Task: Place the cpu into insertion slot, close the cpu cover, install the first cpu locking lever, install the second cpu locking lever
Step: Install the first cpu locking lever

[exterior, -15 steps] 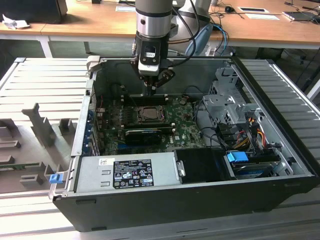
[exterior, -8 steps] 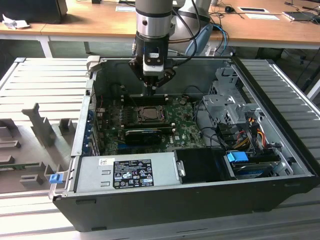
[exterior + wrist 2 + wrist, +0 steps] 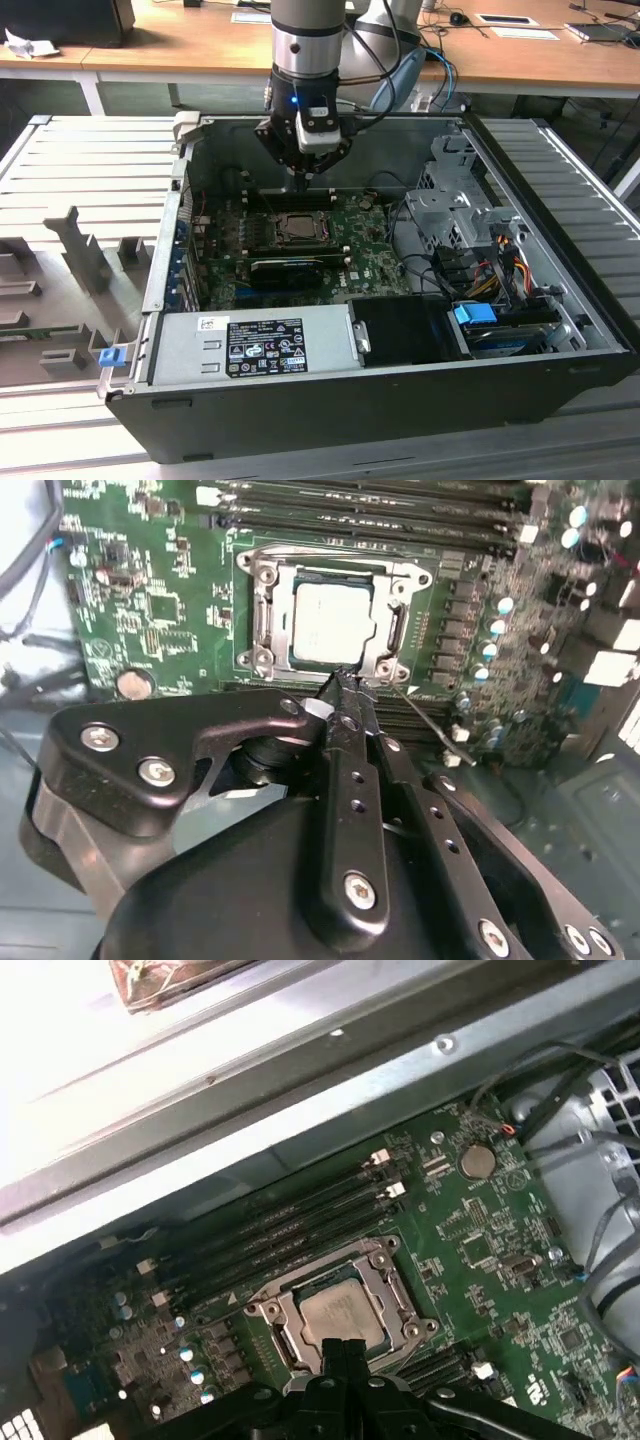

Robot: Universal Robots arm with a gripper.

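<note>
The chip (image 3: 333, 620) is sitting in its socket (image 3: 285, 632), the cover (image 3: 262, 600) lying flat over it. The gripper (image 3: 343, 678), jaws pinched together, is hovering at the socket's corner, probably so its narrow tip can work the thin lever (image 3: 432, 723).

Shadow fills the computer case (image 3: 400, 400), and white glare burns beyond it in the first wrist view.

The ribbed grey metal bench (image 3: 90, 150) stretches out to both sides, with grey fixture blocks (image 3: 85, 255) standing near its edge at the exterior view's left. Beyond its far edge runs a long wooden desk (image 3: 180, 45) on white legs (image 3: 92, 95) (papers (image 3: 525, 32), a crumpled scrap (image 3: 25, 42) and a black box (image 3: 70, 20) lie on it). The light is uneven.
</note>
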